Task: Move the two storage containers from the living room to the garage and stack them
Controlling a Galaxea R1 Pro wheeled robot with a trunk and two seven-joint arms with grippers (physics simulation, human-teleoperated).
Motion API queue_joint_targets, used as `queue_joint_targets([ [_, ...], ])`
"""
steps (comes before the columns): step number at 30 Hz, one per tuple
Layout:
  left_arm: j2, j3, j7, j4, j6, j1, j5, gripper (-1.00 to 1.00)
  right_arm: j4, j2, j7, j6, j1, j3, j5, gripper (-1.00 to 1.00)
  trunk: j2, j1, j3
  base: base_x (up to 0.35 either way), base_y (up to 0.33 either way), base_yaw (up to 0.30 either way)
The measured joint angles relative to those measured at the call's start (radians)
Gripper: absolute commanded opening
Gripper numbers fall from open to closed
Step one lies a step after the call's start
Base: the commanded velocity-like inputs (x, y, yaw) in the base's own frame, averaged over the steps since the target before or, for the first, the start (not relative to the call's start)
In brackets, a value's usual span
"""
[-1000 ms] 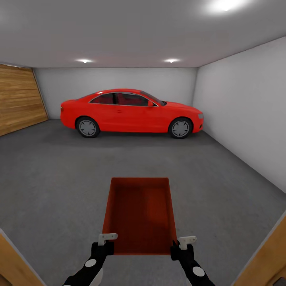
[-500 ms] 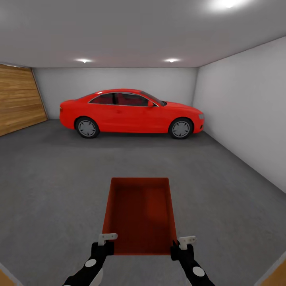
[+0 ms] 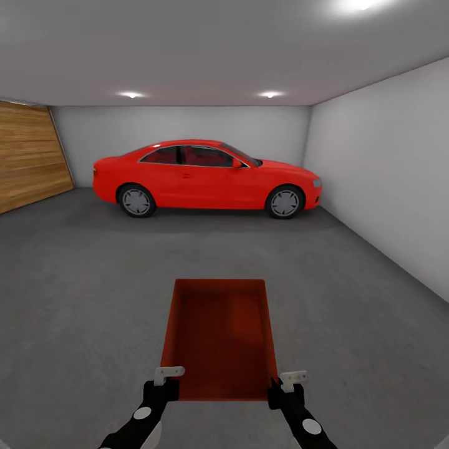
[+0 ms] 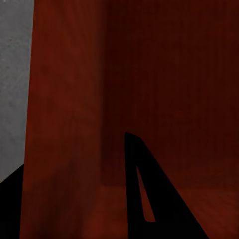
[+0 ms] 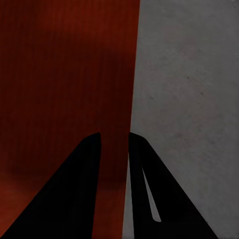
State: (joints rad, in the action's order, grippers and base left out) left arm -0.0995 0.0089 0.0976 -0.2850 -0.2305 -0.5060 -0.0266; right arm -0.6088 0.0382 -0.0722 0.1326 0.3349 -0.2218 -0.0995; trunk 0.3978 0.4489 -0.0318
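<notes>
Over the garage floor (image 3: 81, 299), both grippers (image 3: 169, 376) (image 3: 288, 379) clamp the container's (image 3: 219, 337) thin near corners; probably light, slightly flexible.

One container (image 3: 219, 337) — one car (image 3: 206, 176)

White-grey walls (image 3: 380, 168), rough grey concrete floor (image 3: 81, 280), wooden slatted door (image 3: 28, 156), red car (image 3: 206, 176), perhaps three ceiling lights (image 3: 131, 95)
</notes>
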Motion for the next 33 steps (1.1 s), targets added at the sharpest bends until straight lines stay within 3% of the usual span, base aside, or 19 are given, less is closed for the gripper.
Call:
queue_joint_targets([
  [21, 0.0, 0.0, 0.0, 0.0, 0.0, 0.0, 0.0, -1.0, 0.0, 0.0, 0.0, 0.0, 0.0, 0.0, 0.0, -1.0, 0.0, 0.0, 0.0, 0.048, 0.006, 0.0],
  [33, 0.0, 0.0, 0.0, 0.0, 0.0, 0.0, 0.0, -1.0, 0.0, 0.0, 0.0, 0.0, 0.0, 0.0, 0.0, -1.0, 0.0, 0.0, 0.0, 0.25, 0.0, 0.0],
])
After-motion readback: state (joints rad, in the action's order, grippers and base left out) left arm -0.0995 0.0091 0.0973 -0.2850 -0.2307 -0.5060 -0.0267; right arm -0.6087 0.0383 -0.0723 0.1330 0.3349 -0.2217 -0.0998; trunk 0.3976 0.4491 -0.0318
